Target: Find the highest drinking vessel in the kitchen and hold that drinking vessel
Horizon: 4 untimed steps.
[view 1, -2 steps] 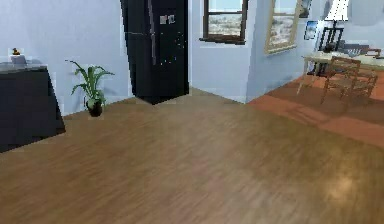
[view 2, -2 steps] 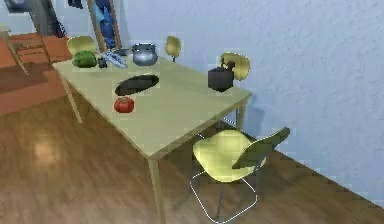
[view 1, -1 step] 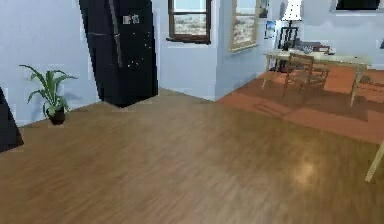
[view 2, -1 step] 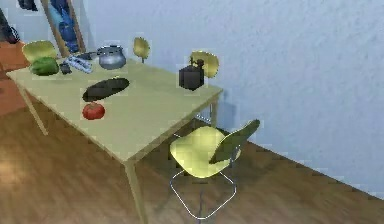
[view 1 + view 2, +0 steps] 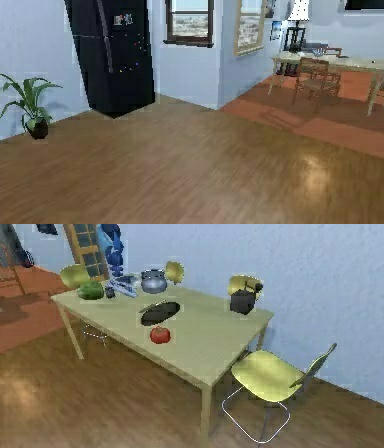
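Observation:
In the arm side view a light wooden table (image 5: 215, 339) carries a grey kettle (image 5: 153, 281), a black pan (image 5: 160, 312), a red round fruit (image 5: 160, 335), a green item (image 5: 91, 291) and a dark boxy appliance (image 5: 242, 301). None of these has the clear shape of a cup or mug. In the forward view a black refrigerator (image 5: 112, 55) stands against the pale blue wall.
Yellow chairs (image 5: 265, 374) ring the table, one at its near right corner. The forward view has a potted plant (image 5: 32, 105) at the left, a window (image 5: 190, 22), and a second table with chairs (image 5: 318, 72) on a reddish rug (image 5: 330, 125) at the right. Wood floor lies ahead.

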Available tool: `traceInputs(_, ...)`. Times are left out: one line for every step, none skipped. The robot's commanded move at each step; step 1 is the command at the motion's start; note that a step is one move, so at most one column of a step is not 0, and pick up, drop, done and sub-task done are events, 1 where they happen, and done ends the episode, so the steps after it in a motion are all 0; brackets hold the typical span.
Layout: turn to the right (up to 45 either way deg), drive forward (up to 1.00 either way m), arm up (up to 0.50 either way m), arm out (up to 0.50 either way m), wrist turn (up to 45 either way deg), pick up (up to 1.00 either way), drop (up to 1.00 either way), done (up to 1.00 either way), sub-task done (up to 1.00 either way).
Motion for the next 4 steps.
traceInputs(36.0,0.0,0.0,0.0,0.0,0.0,0.0,0.0,0.0)
traceInputs(0.0,1.0,0.0,0.0,0.0,0.0,0.0,0.0,0.0)
traceInputs(0.0,0.15,0.0,0.0,0.0,0.0,0.0,0.0,0.0)
traceInputs(45.0,0.0,0.0,0.0,0.0,0.0,0.0,0.0,0.0)
